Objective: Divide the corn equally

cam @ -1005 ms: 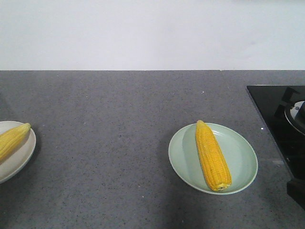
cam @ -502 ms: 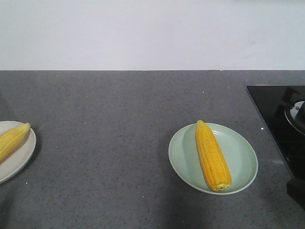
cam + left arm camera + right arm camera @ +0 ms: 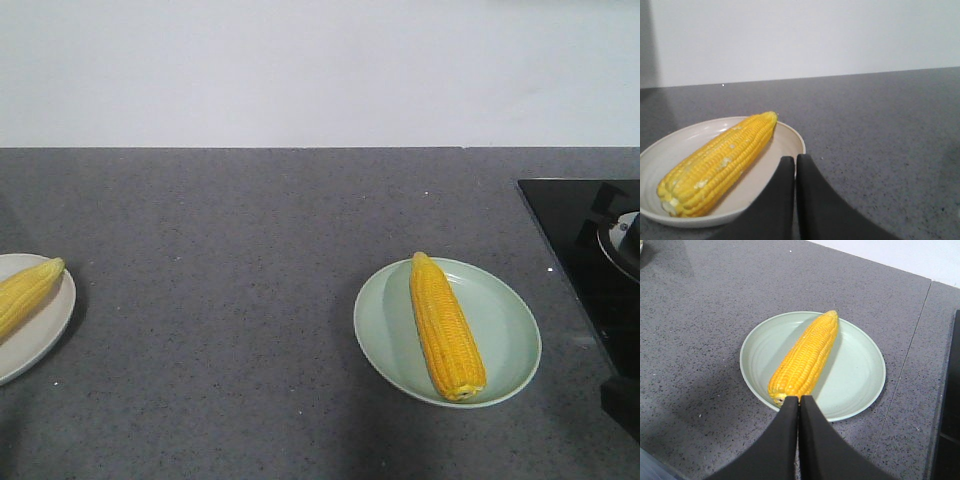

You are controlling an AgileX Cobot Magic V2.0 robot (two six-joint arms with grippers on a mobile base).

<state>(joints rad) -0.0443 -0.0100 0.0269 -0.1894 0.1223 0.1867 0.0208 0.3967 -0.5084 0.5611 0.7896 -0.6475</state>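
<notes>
Corn is visible as two cobs, one per plate. One cob lies on the pale green plate at lower right of the front view; the other lies on the white plate at the left edge, partly cut off by the frame.

Right wrist view: the right tool sits at the bottom centre, its blunt end of the cob just beyond the tips. The cob's long axis runs away from the tool toward the upper right, pointed tip farthest. Both jaws are pressed together and hold nothing.

Left wrist view: the left tool stands at the bottom centre, at the near right rim of the white plate. The cob there lies to the tool's left, its axis running from lower left to upper centre of the frame, tip farthest. The jaws are likewise closed and empty.

Each arm is nearer its own plate; the plates stand well apart on the grey counter.

Both cobs are bright yellow, husked, tapered, with neat kernel rows. No further cobs show in any view. Judgement: as seen, the count looks even.
</notes>
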